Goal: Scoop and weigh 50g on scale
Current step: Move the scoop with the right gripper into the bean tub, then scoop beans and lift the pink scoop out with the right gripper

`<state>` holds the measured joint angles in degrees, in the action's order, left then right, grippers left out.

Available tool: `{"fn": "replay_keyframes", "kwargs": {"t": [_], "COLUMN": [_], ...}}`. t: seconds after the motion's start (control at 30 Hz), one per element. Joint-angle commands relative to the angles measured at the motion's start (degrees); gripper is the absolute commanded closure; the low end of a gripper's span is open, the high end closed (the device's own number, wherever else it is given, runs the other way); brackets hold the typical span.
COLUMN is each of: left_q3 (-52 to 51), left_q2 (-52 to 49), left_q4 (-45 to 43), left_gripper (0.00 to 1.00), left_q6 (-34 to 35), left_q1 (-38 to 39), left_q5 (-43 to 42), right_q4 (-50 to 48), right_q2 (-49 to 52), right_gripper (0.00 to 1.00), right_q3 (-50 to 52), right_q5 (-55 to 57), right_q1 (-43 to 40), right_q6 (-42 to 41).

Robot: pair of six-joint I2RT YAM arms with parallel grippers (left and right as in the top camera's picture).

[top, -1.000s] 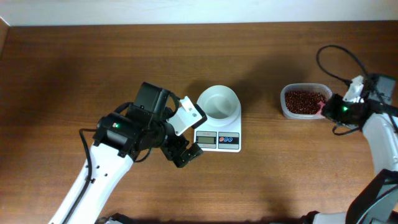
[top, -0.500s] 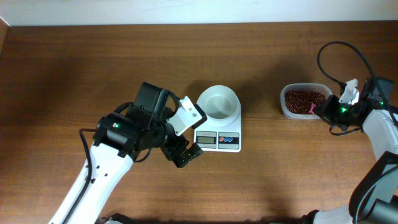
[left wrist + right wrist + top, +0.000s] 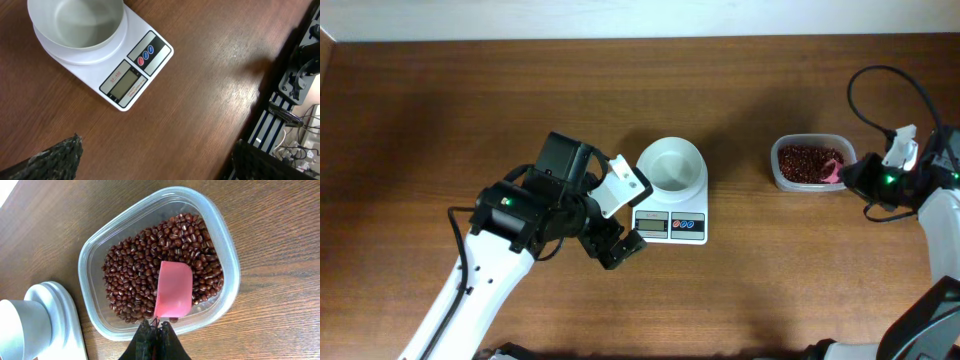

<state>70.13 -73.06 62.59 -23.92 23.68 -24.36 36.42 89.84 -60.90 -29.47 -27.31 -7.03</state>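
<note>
Beans: The little red-brown beans (image 3: 135, 275) lie in a heap in the clear tub (image 3: 231, 265), right in front of the right pincer (image 3: 154, 331).
Scoop: The pink scoop (image 3: 174, 290) sticks out from that pincer's tips. Its flat end lies on top of the beans, by the tub wall nearest the pincer. I see no beans on it.
Right pincer: Clenched tight on the thin end of the scoop.
Scale: The white scale (image 3: 670, 226) sits well apart from the right pincer, off to its left. It is just beside the left pincer (image 3: 623, 215). The round white bowl (image 3: 670, 164) on it has nothing inside.
Left pincer: Released, wide apart, holding nothing, above the brown table (image 3: 470, 100).
Step in hand: I think it is getting the first load of beans.
How to do it well: Tip the front of the scoop down and push it under the heap. Lift it flat and carry it slowly so no beans roll off. Take small loads and watch the screen near the end.
Count: one scale, one bowl, one tub, one scoop, two pincers. The beans are too many to count.
</note>
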Motion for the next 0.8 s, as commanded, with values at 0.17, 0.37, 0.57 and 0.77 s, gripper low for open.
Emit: {"fn": "replay_keyframes", "kwargs": {"t": [0.17, 0.37, 0.57, 0.77], "left_q3": [0.85, 0.85, 0.85, 0.85], "left_q2": [0.37, 0.37, 0.37, 0.37], "left_q4": [-0.07, -0.07, -0.07, -0.04], "left_gripper": [0.01, 0.01, 0.01, 0.01], "left_q6": [0.72, 0.72, 0.72, 0.72], "left_q1": [0.17, 0.17, 0.17, 0.17], "left_q5": [0.2, 0.2, 0.2, 0.2], "right_q4": [-2.51, -2.84, -2.84, -2.36], "right_q2": [-0.04, 3.43, 6.08, 6.19], "right_gripper": [0.96, 0.96, 0.96, 0.96], "right_q3": [0.11, 0.26, 1.03, 1.29], "right_q5": [-11.13, -21.66, -31.5, -38.99], "right_q1": [-3.58, -7.3, -9.14, -9.14], "right_q6": [0.76, 0.59, 0.59, 0.59]}}
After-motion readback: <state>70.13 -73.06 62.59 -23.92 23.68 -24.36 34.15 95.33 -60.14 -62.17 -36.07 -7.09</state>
